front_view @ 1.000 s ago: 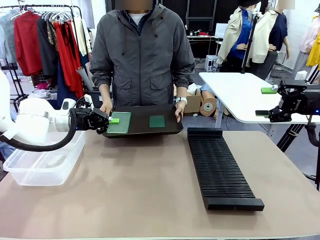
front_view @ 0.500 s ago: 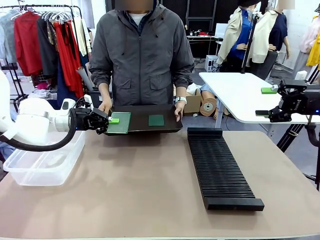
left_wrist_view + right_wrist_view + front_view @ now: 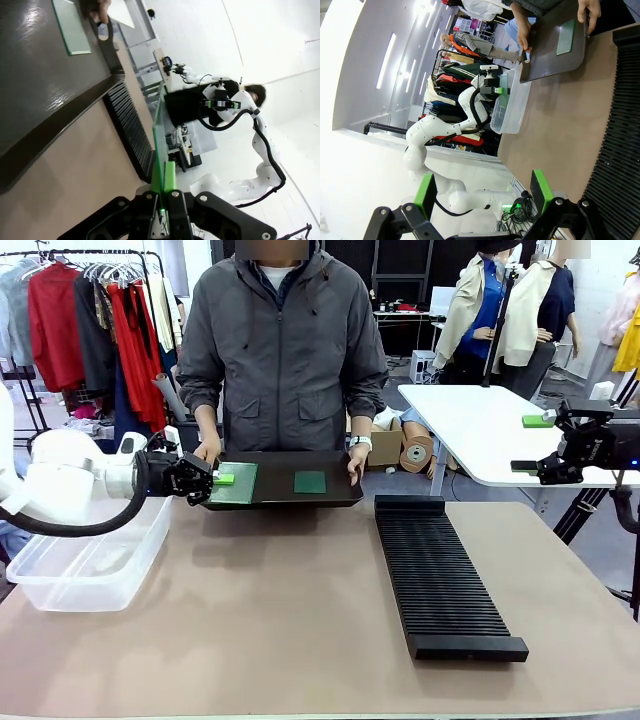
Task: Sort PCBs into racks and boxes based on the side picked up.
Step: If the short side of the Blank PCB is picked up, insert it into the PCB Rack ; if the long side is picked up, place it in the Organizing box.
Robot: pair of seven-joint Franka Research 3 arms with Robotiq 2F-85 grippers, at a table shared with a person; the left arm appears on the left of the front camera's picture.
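Fingers point(image 3: 224, 478) on the left arm are clamped on one edge of a green circuit board point(image 3: 237, 484). They hold it nearly flat at the left end of a black tray point(image 3: 285, 502), with a pale green face up. I cannot tell whether the board's far edge touches the tray. From the left wrist, the left gripper point(image 3: 164, 176) shows its green pads pressed against the board point(image 3: 158, 135), which is seen edge-on as a thin line.

A second, darker board point(image 3: 310, 481) lies flat on the middle of the tray, well apart from the first. A person in a grey jacket stands at the far side and holds the tray up by both ends. One hand point(image 3: 210, 450) is just beside the left gripper and the other hand point(image 3: 357, 462) is at the opposite end.

On the brown surface point(image 3: 260, 630), a long black ribbed rack point(image 3: 440, 575) lies to the right, with nothing in its slots. A clear plastic tub point(image 3: 85, 575) sits at the left edge, under the left arm.

The right gripper point(image 3: 530, 444) hangs off to the right, near a white table. Its fingers point(image 3: 425, 192) are spread apart with nothing between them.
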